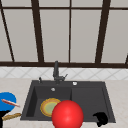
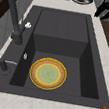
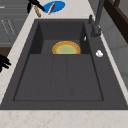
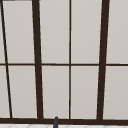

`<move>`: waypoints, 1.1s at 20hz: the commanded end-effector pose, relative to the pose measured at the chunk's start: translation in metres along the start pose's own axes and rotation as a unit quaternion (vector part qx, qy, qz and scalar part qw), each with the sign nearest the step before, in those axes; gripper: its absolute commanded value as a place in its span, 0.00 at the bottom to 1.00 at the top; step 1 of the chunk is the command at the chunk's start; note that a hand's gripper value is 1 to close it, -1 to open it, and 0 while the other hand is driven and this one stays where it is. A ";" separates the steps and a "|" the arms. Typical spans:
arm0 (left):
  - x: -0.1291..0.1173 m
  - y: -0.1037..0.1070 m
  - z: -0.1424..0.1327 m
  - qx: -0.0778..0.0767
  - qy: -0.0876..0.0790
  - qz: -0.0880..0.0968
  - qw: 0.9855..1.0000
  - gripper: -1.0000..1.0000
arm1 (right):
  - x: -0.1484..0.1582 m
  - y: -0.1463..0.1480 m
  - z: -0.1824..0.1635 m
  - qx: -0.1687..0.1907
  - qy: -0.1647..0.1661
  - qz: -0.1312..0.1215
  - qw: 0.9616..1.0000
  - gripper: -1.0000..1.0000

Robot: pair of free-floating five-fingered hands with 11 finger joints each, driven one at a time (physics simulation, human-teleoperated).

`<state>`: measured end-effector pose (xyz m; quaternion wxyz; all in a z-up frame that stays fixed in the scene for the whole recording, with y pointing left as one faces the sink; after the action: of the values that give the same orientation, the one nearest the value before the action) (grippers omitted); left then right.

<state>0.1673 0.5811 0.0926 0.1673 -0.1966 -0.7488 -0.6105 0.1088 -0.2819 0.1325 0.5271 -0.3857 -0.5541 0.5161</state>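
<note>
Countertop (image 1: 117,95) of pale stone surrounds black sink (image 1: 90,100); right hand (image 1: 101,118) hovers, fingers curled.

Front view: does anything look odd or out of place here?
Yes. A large red ball sits at the sink's front edge, hiding part of the yellow plate, yet the side views show just the plate in the basin. The left hand is by the blue plate, the right hand at the front right corner.
</note>
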 end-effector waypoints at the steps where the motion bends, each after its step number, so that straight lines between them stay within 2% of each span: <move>1: -0.005 -0.008 0.002 0.001 0.003 0.021 1.000 0.00 | 0.000 0.000 0.000 0.000 0.000 0.000 1.000 0.50; 3: -0.004 -0.008 0.001 -0.001 -0.002 0.012 1.000 0.00 | 0.000 0.000 0.000 0.000 0.000 0.000 1.000 0.50; 4: 0.003 -0.008 0.000 -0.005 -0.011 -0.002 1.000 0.00 | 0.000 0.000 0.000 0.000 0.000 0.000 1.000 0.50; 5: 0.014 -0.010 -0.003 -0.014 -0.025 -0.042 0.999 0.00 | 0.000 0.000 0.000 0.000 0.000 0.000 1.000 0.50; 6: 0.015 -0.007 -0.002 -0.015 -0.028 -0.060 0.998 0.00 | 0.000 0.000 0.000 0.000 0.000 0.000 1.000 0.50; 7: 0.023 -0.004 -0.003 -0.013 -0.026 -0.071 0.997 0.00 | 0.000 0.000 0.000 0.000 0.000 0.000 1.000 0.50; 9: 0.037 -0.003 -0.008 -0.010 -0.021 -0.070 0.997 0.00 | 0.000 0.000 0.000 0.000 0.000 0.000 1.000 0.50; 10: 0.040 -0.003 -0.011 -0.009 -0.017 -0.061 0.998 0.00 | 0.000 0.000 0.000 0.000 0.000 0.000 1.000 0.50; 13: 0.049 -0.001 -0.022 -0.009 -0.012 -0.052 0.999 0.00 | 0.000 0.000 0.000 0.000 0.000 0.000 1.000 0.50; 14: 0.049 -0.001 -0.028 -0.014 -0.008 -0.044 0.999 0.00 | 0.000 0.000 0.000 0.000 0.000 0.000 1.000 0.50; 17: 0.048 0.001 -0.044 -0.024 -0.003 -0.037 0.999 0.00 | 0.000 0.000 0.000 0.000 0.000 0.000 1.000 0.50; 22: 0.038 0.002 -0.062 -0.019 0.011 -0.025 0.999 0.00 | 0.000 0.000 0.000 0.000 0.000 0.000 1.000 0.50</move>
<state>0.1302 0.5345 0.1257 0.1398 -0.1627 -0.7550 -0.6197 0.1088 -0.2819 0.1325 0.5271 -0.3857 -0.5541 0.5161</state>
